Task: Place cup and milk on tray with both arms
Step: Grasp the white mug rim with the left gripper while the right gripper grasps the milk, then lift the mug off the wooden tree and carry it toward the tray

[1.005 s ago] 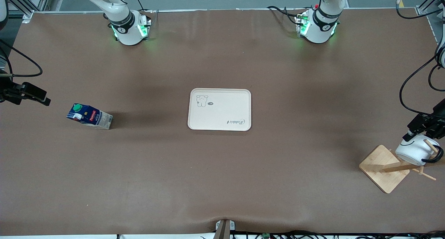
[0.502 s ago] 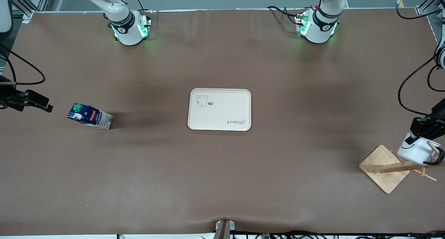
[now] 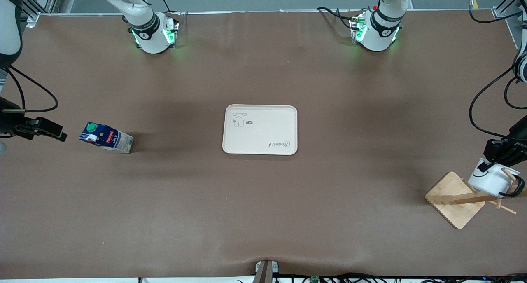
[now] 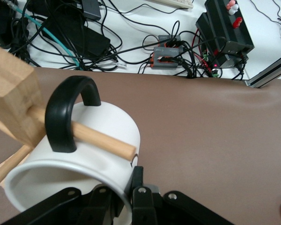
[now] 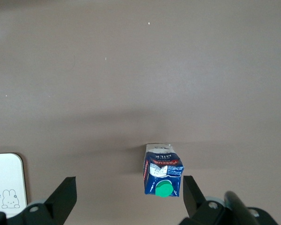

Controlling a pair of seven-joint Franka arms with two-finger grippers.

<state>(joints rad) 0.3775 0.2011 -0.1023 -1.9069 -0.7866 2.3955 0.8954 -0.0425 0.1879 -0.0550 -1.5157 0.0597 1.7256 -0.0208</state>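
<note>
The cup (image 3: 490, 180) hangs by its black handle (image 4: 68, 112) on a wooden peg (image 4: 98, 137) of the rack (image 3: 455, 198) at the left arm's end of the surface (image 3: 263, 209). The left tool (image 3: 492, 161) is at the cup's rim: in the left wrist view one finger (image 4: 138, 199) lies against the outer wall and the other black parts sit at the mouth, so the tool appears to pinch the rim, though how firmly cannot be told.

The milk (image 3: 106, 137) stands on the surface toward the right arm's end, its green cap (image 5: 164, 189) on top, well apart from the tray (image 3: 260, 129). The tray lies flat midway along the surface, with nothing on it.

The right tool (image 5: 126, 199) is up in the air over the surface beside the milk, at the right arm's end. Its two fingers (image 5: 63, 197) are spread wide, and in the right wrist view the carton shows between them, untouched.
</note>
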